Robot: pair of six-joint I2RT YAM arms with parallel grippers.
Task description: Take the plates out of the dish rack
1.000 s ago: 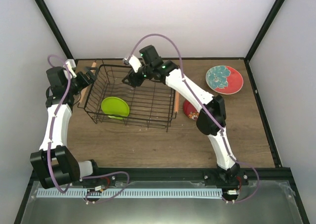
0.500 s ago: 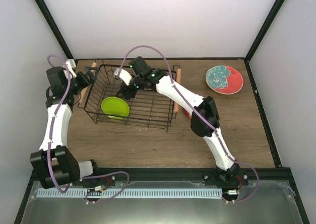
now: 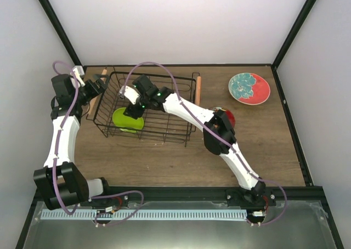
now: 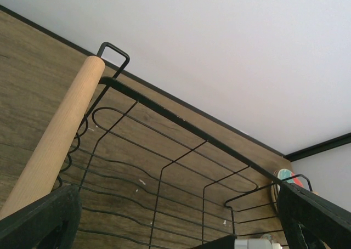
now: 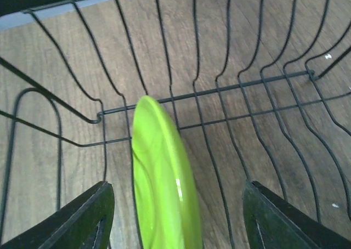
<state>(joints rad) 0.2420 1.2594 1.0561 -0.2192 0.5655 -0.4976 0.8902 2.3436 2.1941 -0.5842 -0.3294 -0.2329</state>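
Note:
The black wire dish rack (image 3: 164, 129) stands at the centre left of the table. One lime green plate (image 3: 123, 121) stands on edge inside it, near its left front. My right gripper (image 3: 133, 109) reaches down into the rack, open. In the right wrist view the lime plate (image 5: 164, 188) stands between the two spread fingers, with a gap on each side. My left gripper (image 3: 99, 86) is open at the rack's left wooden handle (image 4: 52, 145). The red-rimmed teal floral plate (image 3: 249, 88) lies on the table at the far right. The small red plate (image 3: 228, 117) is partly hidden behind my right arm. The beige and mint plates are out of view.
The rack's right handle (image 3: 197, 92) lies close to my right forearm. Black frame posts and white walls close in the table at the back and sides. The rack's wires (image 5: 219, 84) surround my right gripper.
My right gripper has moved left and down inside the rack, from its back rim to the lime plate. The small red plate now shows beside the elbow. The left arm has not moved.

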